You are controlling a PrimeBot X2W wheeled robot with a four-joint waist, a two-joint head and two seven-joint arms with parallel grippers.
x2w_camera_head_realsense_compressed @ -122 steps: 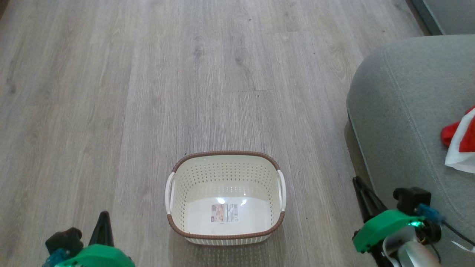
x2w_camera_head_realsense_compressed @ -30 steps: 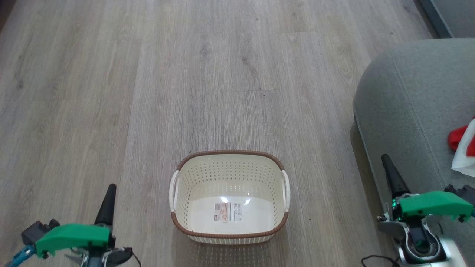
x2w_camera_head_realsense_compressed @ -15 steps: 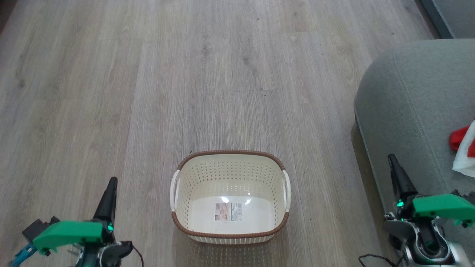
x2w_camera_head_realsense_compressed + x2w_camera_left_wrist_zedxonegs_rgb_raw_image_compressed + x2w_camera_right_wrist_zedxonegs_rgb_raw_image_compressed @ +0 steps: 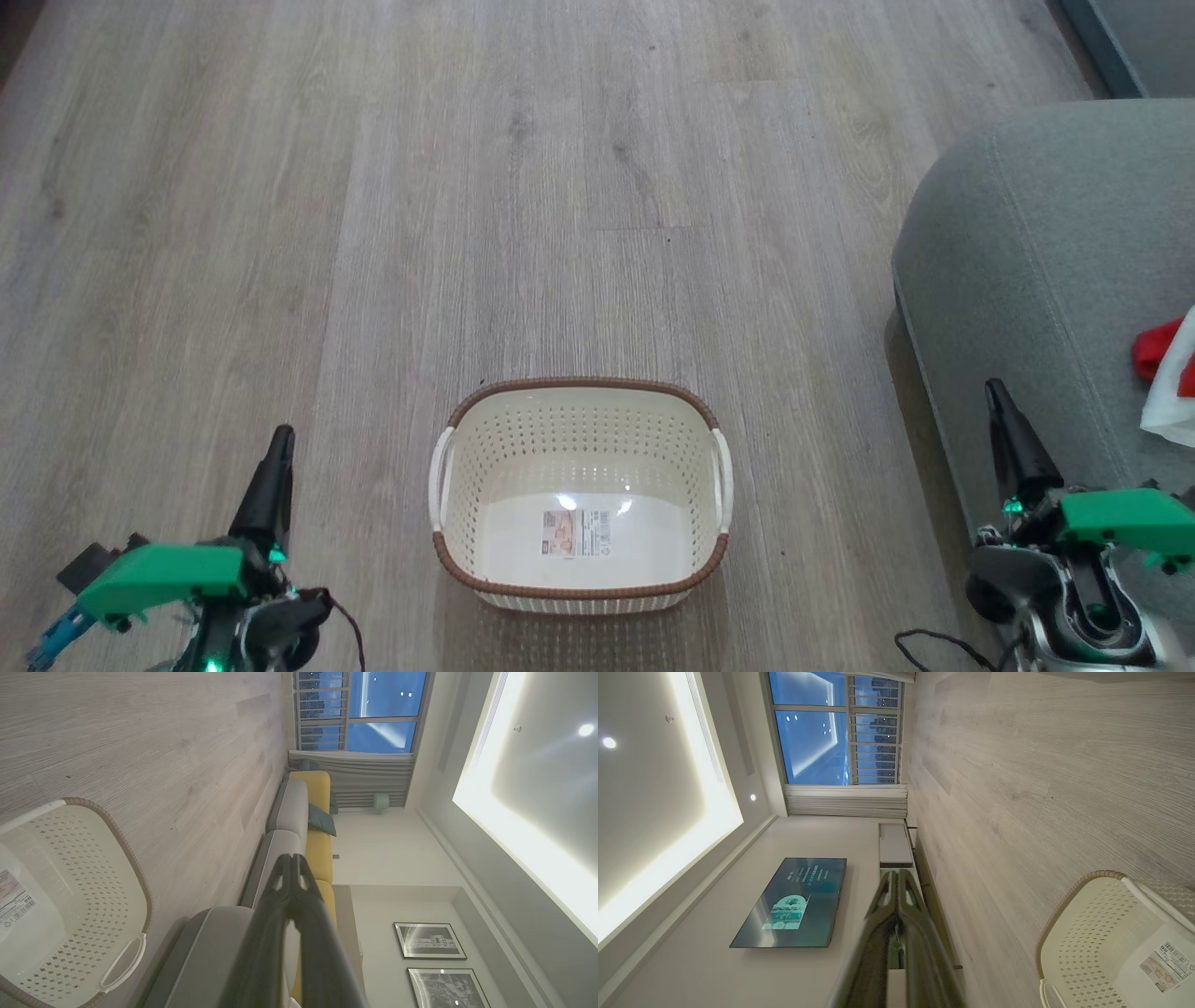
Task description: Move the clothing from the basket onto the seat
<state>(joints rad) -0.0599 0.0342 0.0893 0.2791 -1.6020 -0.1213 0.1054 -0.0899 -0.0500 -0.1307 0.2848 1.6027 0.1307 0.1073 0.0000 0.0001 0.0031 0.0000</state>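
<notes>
Basket (image 4: 579,439): cream, perforated, brown-rimmed, label (image 4: 574,534) inside. Red-and-white clothing (image 4: 1174,401) on grey seat (image 4: 1027,243). Left pincer (image 4: 281,437), right pincer (image 4: 994,388) together.

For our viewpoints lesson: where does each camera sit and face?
Head view: from the head, down at basket and seat; left tool, right tool at lower corners.
Left wrist view: from that wrist, along shut left tool toward sofa.
Right wrist view: from that wrist, along shut right tool toward television.
All share the basket.

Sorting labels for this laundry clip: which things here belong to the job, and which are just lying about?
Job:
- basket, emptied
- red and white clothing, lying on the seat

Lying about:
- wood floor
- television
- framed pictures
- window
</notes>
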